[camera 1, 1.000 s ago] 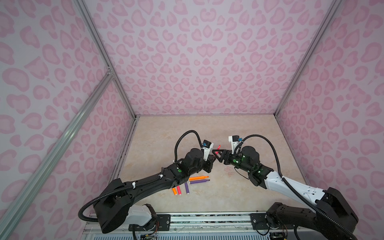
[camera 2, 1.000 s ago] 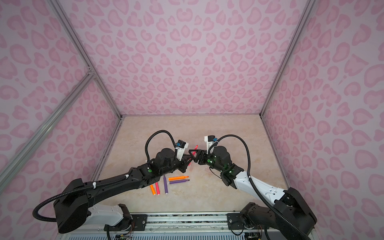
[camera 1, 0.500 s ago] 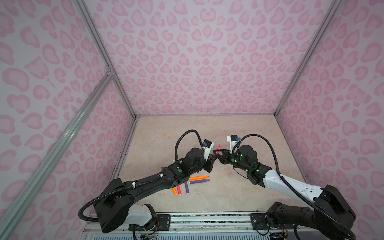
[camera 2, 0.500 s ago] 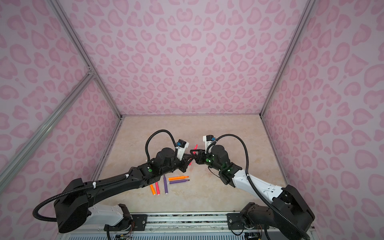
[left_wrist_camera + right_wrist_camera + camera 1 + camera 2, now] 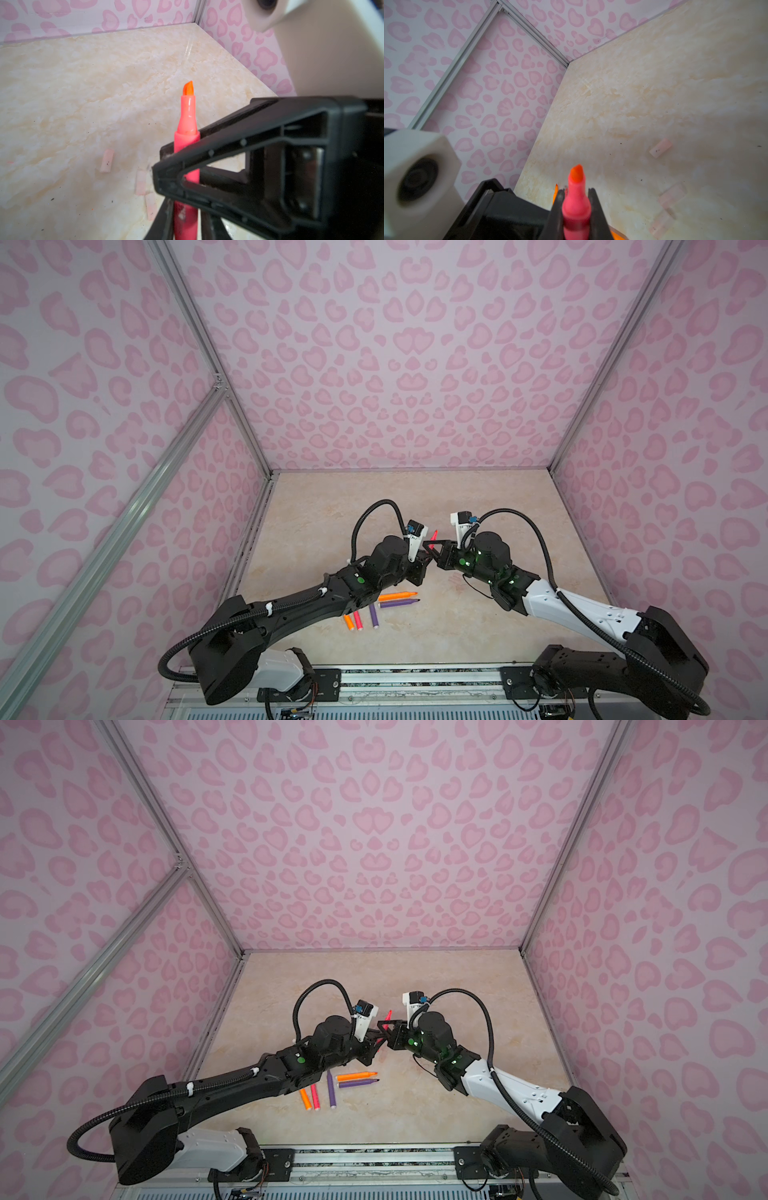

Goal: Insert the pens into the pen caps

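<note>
- The right gripper [image 5: 576,197] is clamping the pink pen [image 5: 576,205] just below its tapered neck. Its jaws are pressing on both sides of the barrel, and the bare chisel tip is sticking out beyond them.
- The left gripper [image 5: 185,224] is sitting lower on the same barrel, with the pen running up between its jaws. I cannot tell from the left wrist view whether they are pressing on it or standing slightly off it.
- In both top views the two grippers are meeting tip to tip above the middle of the table [image 5: 415,497]. The pink pen is standing tilted, clear of the surface, with its tip pointing up and away toward the back wall.
- Five more pens are lying on the table near the front, beside the left arm.
- An orange pen [image 5: 397,596] and a purple pen [image 5: 399,604] are lying side by side, almost parallel, tips pointing right.
- A second orange pen [image 5: 348,622], a second pink pen [image 5: 357,620] and a second purple pen [image 5: 374,616] are lying fanned close together, their far ends hiding under the arm.
- Flat, pale pink tape-like pieces are lying on the table below the grippers. Three are showing in the left wrist view, one by itself and two nearly end to end.
</note>
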